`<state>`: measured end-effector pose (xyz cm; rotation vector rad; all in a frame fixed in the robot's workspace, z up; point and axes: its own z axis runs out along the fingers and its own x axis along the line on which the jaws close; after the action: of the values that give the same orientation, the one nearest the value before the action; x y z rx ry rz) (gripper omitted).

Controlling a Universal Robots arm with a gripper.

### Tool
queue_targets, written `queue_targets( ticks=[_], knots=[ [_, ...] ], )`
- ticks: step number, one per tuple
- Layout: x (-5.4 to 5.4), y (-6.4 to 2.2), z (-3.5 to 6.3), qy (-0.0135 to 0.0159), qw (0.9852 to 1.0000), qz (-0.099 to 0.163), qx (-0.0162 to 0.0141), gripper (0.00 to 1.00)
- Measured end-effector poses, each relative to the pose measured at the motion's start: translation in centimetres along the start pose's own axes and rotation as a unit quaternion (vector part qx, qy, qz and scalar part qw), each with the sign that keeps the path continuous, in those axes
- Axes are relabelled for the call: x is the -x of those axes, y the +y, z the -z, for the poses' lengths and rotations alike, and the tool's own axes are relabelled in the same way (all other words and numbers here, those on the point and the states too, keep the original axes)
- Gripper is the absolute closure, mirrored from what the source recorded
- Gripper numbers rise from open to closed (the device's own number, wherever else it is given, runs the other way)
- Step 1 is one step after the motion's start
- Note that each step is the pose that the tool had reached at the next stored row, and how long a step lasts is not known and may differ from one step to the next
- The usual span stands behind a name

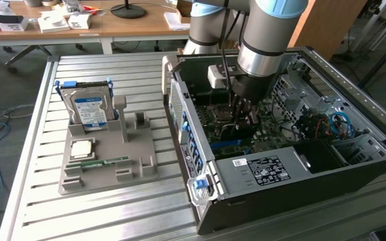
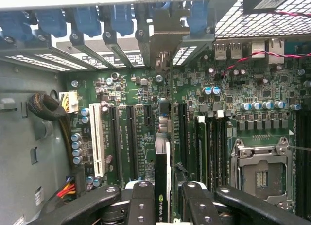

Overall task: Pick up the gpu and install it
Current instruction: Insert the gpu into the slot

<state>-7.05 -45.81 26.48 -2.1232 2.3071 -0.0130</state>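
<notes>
1. While the gripper [image 2: 165, 196] clamps the gpu [image 2: 161, 162] edge-on above the motherboard [image 2: 146, 89], I judge insertion underway.
2. Good practice — card edge parallel to the black slot [image 2: 131, 142], bracket toward the rear slot covers [image 2: 92, 52], no tilt.

The gpu [image 2: 162, 172] was a thin black card seen edge-on: a narrow dark strip with a pale line down one side and a green-and-white logo patch close to the gripper [image 2: 167, 188]. It stood on edge, clamped between the two fingers [image 2: 142, 198], and ran straight out from them over the green motherboard [image 2: 228, 89] — beside the long black expansion slots [image 2: 130, 137]. Whether its far edge touched a slot could not be told.
</notes>
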Motion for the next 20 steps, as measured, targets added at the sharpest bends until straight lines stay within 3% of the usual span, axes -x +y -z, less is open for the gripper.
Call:
queue_targets(
  ticks=[20],
  knots=[
    [-0.01, 0.10, -0.22, -0.0001, 1.0000, 0.000, 0.0000, 0.74]
  ],
)
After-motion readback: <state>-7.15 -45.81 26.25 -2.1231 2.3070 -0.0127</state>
